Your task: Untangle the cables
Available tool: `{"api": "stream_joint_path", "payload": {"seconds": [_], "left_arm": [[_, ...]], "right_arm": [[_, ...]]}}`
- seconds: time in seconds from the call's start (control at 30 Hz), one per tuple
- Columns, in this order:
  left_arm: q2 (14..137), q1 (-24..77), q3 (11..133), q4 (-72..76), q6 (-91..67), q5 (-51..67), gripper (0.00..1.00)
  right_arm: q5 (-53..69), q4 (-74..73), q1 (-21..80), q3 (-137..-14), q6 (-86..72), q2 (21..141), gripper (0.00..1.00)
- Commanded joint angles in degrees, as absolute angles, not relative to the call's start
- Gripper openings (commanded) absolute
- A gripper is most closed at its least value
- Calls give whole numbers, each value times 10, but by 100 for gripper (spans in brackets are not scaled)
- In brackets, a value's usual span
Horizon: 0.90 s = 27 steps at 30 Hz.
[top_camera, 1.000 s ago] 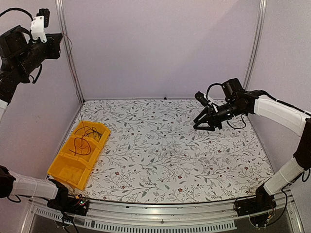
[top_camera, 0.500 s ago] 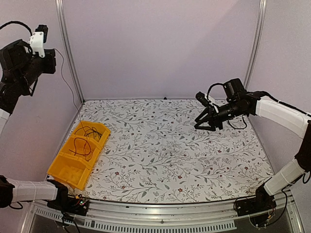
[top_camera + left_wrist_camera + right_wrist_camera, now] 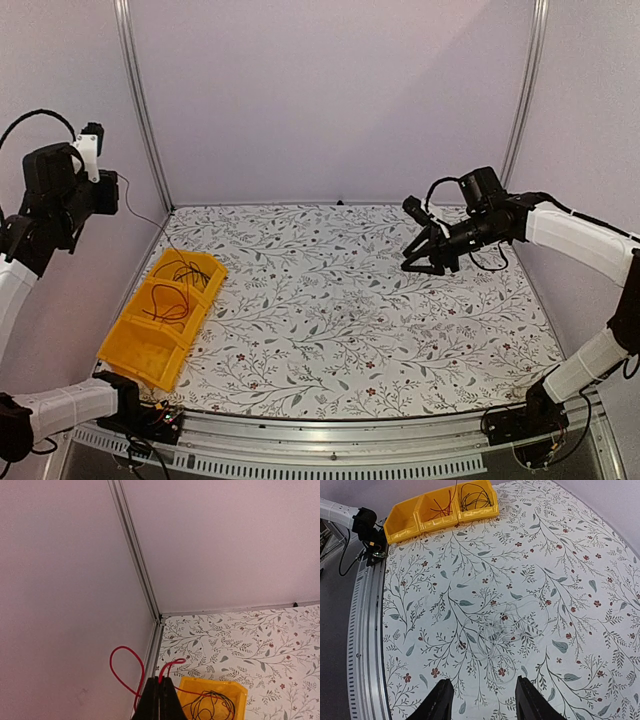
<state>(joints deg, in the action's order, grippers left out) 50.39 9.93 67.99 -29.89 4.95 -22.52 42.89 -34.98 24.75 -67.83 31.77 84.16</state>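
Note:
My left gripper (image 3: 108, 190) hangs high by the left wall, shut on a thin red cable (image 3: 120, 652) that loops out of its tips (image 3: 160, 680). The cable trails down toward the yellow three-part bin (image 3: 140, 350). Black cables (image 3: 187, 272) lie coiled in the bin's far compartment and red cables (image 3: 166, 302) in the middle one. A pale tangle of thin cables (image 3: 512, 627) rests on the floral table, faint in the top view (image 3: 350, 315). My right gripper (image 3: 420, 262) hovers open above the table's right side, nothing between its fingers (image 3: 437, 700).
The bin (image 3: 445, 505) sits at the table's left edge, its near compartment bare. Metal frame posts (image 3: 140, 110) stand at the back corners. The left arm's base (image 3: 364, 521) and a grey rail (image 3: 367, 645) run along the front edge.
My left gripper has come down from the top left corner along the wall, still holding the red cable. The right arm has barely moved.

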Motion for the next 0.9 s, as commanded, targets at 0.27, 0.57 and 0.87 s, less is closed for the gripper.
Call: {"api": "stream_joint_path", "payload": {"seconds": [0.27,0.57,0.87], "left_arm": [[453,62,596,-399,-34,-296,0],[478,60,583,-425,12,-391,0],[597,55,580,-418,-47,-114,0]], "right_arm": [[434,-339,250,-662,323,836,47],[429,-336,250,-644,328,832,47],[433,-337,250,-645,332,842,47]]}}
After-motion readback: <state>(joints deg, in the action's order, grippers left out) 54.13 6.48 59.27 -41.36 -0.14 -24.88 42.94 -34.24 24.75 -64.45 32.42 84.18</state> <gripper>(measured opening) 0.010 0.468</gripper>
